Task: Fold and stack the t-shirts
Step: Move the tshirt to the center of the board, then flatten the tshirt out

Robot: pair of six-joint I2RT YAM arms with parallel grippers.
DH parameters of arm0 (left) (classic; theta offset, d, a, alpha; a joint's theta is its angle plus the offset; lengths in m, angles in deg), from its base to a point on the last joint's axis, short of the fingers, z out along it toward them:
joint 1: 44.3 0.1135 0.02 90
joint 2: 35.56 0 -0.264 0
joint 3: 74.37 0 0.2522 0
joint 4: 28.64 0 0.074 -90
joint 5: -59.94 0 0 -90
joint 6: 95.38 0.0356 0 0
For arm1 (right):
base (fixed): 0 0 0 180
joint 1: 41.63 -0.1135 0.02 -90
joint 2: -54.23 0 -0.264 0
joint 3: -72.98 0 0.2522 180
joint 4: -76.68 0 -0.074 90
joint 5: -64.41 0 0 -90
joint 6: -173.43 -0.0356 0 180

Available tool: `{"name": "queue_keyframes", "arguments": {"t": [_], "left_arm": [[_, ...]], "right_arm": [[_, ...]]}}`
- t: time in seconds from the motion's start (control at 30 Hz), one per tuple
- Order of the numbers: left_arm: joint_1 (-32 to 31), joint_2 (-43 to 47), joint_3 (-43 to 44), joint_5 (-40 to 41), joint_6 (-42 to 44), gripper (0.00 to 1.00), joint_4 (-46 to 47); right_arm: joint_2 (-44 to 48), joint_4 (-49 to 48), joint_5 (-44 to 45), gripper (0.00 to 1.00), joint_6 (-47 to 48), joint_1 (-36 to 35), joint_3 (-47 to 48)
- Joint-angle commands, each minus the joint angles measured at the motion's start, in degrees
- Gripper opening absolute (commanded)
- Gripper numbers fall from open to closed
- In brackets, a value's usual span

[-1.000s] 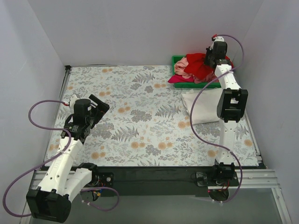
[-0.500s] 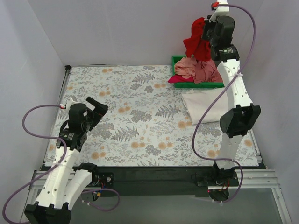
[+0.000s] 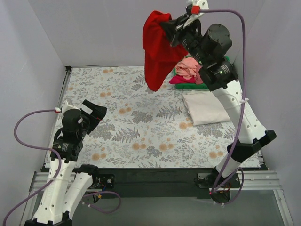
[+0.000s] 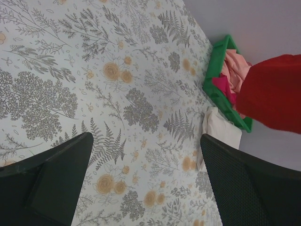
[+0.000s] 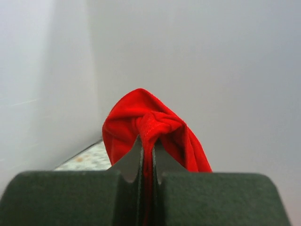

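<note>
Overhead, the right pincer [image 3: 172, 27] was clamped on the bright red t-shirt [image 3: 154, 52], which hung free above the floral tabletop [image 3: 141, 127]. Pink t-shirts [image 3: 190, 67] lay heaped in the green tray [image 3: 188, 86], with a folded cream t-shirt [image 3: 204, 108] on the tabletop just beside it. The left pincer [image 3: 95, 112] hovered with its fingers apart, holding nothing.

Red t-shirt [image 3: 157, 52]: we see it bright red, bunched at its top and pinched between the closed fingers of the right gripper [image 5: 147, 147]. It hangs loose in the air over the far edge, toward the right corner.
White t-shirt [image 3: 204, 107]: cream, folded into a flat rectangle, lying by the right edge.
Light pink t-shirt [image 3: 188, 67]: crumpled, in the far right corner.
Magenta t-shirt [image 3: 180, 80]: we find it under the pink one, mostly hidden.
</note>
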Motion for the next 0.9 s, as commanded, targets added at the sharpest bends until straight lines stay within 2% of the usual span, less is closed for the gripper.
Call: {"name": "queue_keyframes", "arguments": {"t": [0.0,0.07,0.13,0.17,0.23,0.27,0.33,0.37,0.4,0.43,0.47,0.5,0.57,0.63,0.8,0.87], "left_arm": [[0.25,2.6,0.97,-2.79,-0.07,0.98,-1.67],[0.25,4.01,0.88,-3.75,-0.24,0.98,-1.58],[0.25,4.98,0.97,-3.76,-0.16,0.98,-1.49],[0.25,5.24,0.62,-3.76,-0.59,0.98,-1.32],[0.25,6.56,-0.26,-2.8,-4.88,0.98,-4.82],[0.25,7.26,-1.39,-2.62,-5.16,0.98,-3.96],[0.25,8.67,-5.08,-5.15,-4.2,0.98,-0.81],[0.25,8.5,-5.79,-5.6,-4.11,0.98,-0.36],[0.25,6.76,-6.76,-5.95,-4.55,0.98,-0.79],[0.25,5.35,-6.85,-8.3,-4.2,0.98,-1.05],[0.25,3.68,-6.86,-9.37,-3.59,0.98,-1.4],[0.25,1.49,-6.59,-10.25,-2.54,0.98,-2.19],[0.25,-4.23,-7.03,-13.33,-2.27,0.98,-2.72],[0.16,-8.0,-8.86,-16.66,-3.4,0.98,-2.29],[-0.63,-8.38,-15.02,-21.6,-4.9,0.98,0.35],[-1.15,-7.06,-17.57,-21.6,-6.13,0.98,-0.09]], "right_arm": [[5.91,-7.39,-6.57,0.01,-7.87,-3.43,-6.84],[7.15,-8.1,-12.43,0.01,-12.1,-4.22,-14.55],[8.99,-8.89,-13.97,0.01,-16.67,-4.66,-20.81],[9.78,-9.07,-14.06,0.01,-17.46,-4.67,-27.8],[12.41,-9.07,-8.13,0.01,-19.83,-4.58,-34.95],[14.25,-9.16,-5.47,0.01,-21.32,-4.49,-42.99],[15.41,-9.08,0.67,0.01,-23.35,-3.79,-50.24],[15.93,-8.64,3.75,0.27,-23.53,-3.27,-55.85],[15.94,-8.11,5.61,0.44,-24.06,-2.65,-58.78],[15.94,-6.54,7.63,0.56,-25.8,-0.9,-60.89],[15.94,-4.7,7.74,0.74,-26.52,0.42,-62.4],[16.11,-3.37,7.83,0.81,-27.31,1.48,-64.5],[17.42,0.76,8.88,0.87,-27.67,3.85,-65.39],[19.53,2.43,11.68,0.89,-26.53,3.86,-67.06],[28.85,2.97,9.86,0.97,-23.19,2.81,-72.68],[31.31,3.05,10.38,0.98,-20.83,-1.13,-75.41]]}}
